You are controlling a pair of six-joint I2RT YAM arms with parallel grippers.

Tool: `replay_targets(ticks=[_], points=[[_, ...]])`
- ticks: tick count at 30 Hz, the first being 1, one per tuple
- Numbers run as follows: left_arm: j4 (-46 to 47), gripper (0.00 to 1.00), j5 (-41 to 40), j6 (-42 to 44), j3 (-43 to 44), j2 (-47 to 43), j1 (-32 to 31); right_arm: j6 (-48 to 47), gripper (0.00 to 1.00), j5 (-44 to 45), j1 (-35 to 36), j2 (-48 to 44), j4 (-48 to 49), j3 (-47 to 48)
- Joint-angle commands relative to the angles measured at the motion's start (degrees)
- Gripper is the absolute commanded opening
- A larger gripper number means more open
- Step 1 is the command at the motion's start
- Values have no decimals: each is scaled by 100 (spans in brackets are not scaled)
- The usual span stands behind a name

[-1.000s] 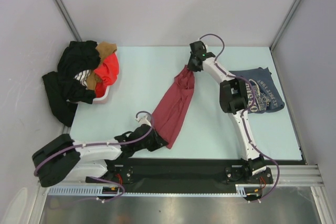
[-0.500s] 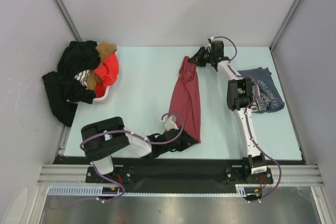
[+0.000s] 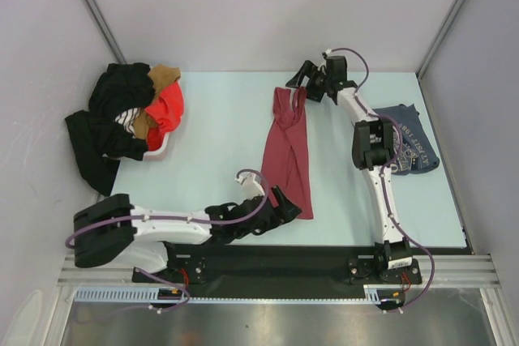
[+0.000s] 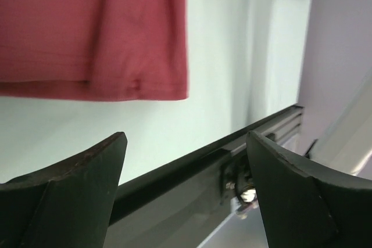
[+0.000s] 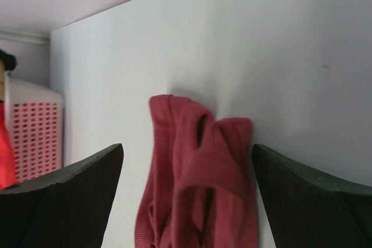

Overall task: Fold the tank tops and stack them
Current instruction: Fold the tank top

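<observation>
The maroon tank top [image 3: 288,151] lay flat and lengthwise on the pale table [image 3: 211,135], straps at its far end and hem at its near end.

The left arm lay low and stretched out. Its elbow stood well to the left of the top, and its forearm ran rightward along the near edge toward the hem. The left gripper [image 3: 285,213] sat at the hem's near-left corner. In the left wrist view its fingers [image 4: 87,166] stood spread wide with nothing between them, and the hem lay just beyond their tips, apart from them.

The right arm rose from its base to the near right of the top and reached away along the top's right side. Its wrist bent leftward at the strap end. The right gripper [image 3: 302,79] hung just past the straps, jaws spread wide and holding nothing. In the right wrist view the bunched straps lay on the table beyond the gap.

The blue-grey tank top [image 3: 409,151] lay folded to the right of the maroon one, partly behind the right forearm. Well to the left sat a white basket [image 5: 35,137] heaped with black clothes [image 3: 113,119] and an orange-red garment [image 3: 169,107].
</observation>
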Motion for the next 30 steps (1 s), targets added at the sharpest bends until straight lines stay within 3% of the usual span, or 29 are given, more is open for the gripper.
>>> replay_targets(ticks=[1, 4, 9, 13, 18, 23, 30], points=[[-1201, 89, -369, 383, -221, -653, -17, -570, 100, 772, -125, -561, -1078, -11], [-1896, 89, -388, 488, -519, -1364, 97, -834, 100, 1203, -160, -780, -1482, -46], [-2187, 89, 148, 1181, -1223, -2508, 1167, -1159, 97, 1424, -213, -1071, -1861, -370], [-2363, 89, 394, 2060, -1188, -3081, 1968, -1370, 91, 1327, -134, -1755, -1485, -1528], [-1960, 89, 1253, 2852, -837, -2320, 2654, -1590, 90, 1398, -2, -2398, -1246, -2252], [-1327, 85, 1757, 3012, -617, -1412, 2751, -1397, 90, 897, -37, -2117, -1194, -1962], [-729, 81, 1845, 2967, -617, -1043, 2751, -1344, 89, 1054, 33, -1345, -1650, -883]])
